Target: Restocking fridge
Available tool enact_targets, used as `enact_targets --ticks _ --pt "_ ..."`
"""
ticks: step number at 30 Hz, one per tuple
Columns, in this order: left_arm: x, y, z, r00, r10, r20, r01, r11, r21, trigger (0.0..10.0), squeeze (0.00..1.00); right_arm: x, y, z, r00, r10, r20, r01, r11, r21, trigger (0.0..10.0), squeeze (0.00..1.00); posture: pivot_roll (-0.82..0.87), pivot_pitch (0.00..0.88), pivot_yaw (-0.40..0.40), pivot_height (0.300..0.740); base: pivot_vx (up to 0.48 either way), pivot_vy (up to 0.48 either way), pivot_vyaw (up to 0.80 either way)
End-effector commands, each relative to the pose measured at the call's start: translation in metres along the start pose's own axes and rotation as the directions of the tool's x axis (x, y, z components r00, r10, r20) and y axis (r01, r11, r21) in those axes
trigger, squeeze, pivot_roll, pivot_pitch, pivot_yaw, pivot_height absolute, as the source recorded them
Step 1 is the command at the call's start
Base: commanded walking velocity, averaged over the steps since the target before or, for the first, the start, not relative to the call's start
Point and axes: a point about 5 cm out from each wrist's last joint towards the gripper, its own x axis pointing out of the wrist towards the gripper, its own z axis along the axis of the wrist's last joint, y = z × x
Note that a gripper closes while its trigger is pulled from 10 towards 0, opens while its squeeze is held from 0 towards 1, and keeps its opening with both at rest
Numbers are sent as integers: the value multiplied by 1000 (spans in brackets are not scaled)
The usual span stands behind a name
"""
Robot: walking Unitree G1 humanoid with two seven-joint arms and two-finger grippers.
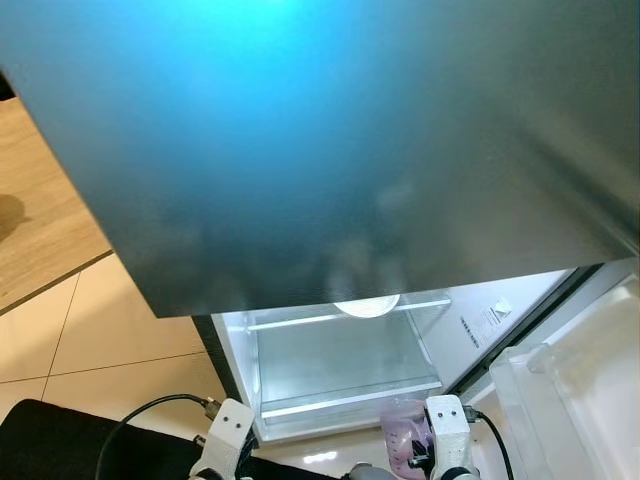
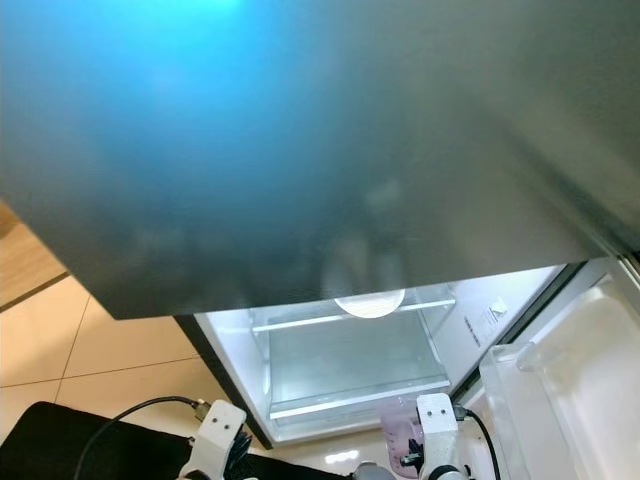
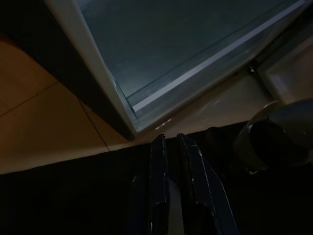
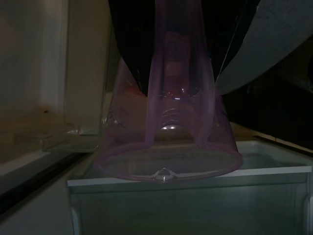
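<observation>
A Unitree G1 humanoid stands before an open fridge (image 1: 340, 370), its head camera tipped down past a broad grey fridge door panel (image 1: 330, 140) that carries a blue glare across its upper part. Below the panel, the lit lower compartment shows a glass shelf (image 1: 345, 318) with a round white plate at the back, and a clear crisper drawer (image 1: 345, 375) beneath. The open door's white bin (image 1: 560, 385) sits to the robot's right.

The right gripper (image 4: 178, 78) is clamped on a clear purple plastic cup (image 4: 168, 142), held low at the robot's front just outside the compartment's threshold; the cup's rim hangs above the edge of a translucent bin in the wrist view. The left gripper (image 3: 171, 161) hovers low over a dark surface beside the beige tiled floor (image 1: 110, 330), its two black fingers lying close together with nothing between them, pointing toward the fridge's bottom frame.
</observation>
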Motion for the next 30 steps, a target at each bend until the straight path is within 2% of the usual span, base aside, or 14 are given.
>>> enact_targets --ticks 1,8,14,15,19,25,30 --pt "-4 3 -8 999 0 -43 0 1000 10 10000 0 -2 1 -4 1000 2 -5 -2 1000 12 10000 0 -108 113 14 666 0 0 0" --pt "0 5 1 1000 18 -2 -18 999 34 10000 0 -1 -1 -3 1000 -14 -8 14 1000 11 10000 0 -110 118 14 656 0 0 0" --pt "-4 5 2 999 -43 29 40 994 98 10000 0 -1 -3 0 1000 -20 20 19 1000 23 10000 0 -114 123 17 656 0 0 0" --pt "-4 3 4 996 -77 40 71 989 131 10000 0 -1 -3 3 999 -24 40 22 999 30 10000 0 -115 124 18 656 0 0 0" --pt "-3 1 6 994 -97 45 89 984 151 10000 0 0 -4 7 997 -30 65 28 999 42 10000 0 -117 127 20 656 0 0 0" --pt "-3 -2 8 987 -147 59 132 968 213 10000 0 2 -4 26 983 -38 179 23 996 82 10000 0 -116 132 21 656 0 0 0" --pt "-3 -1 11 987 -138 79 114 961 253 10000 0 4 -4 38 968 -29 249 5 995 96 10000 0 -116 133 21 656 0 0 0"
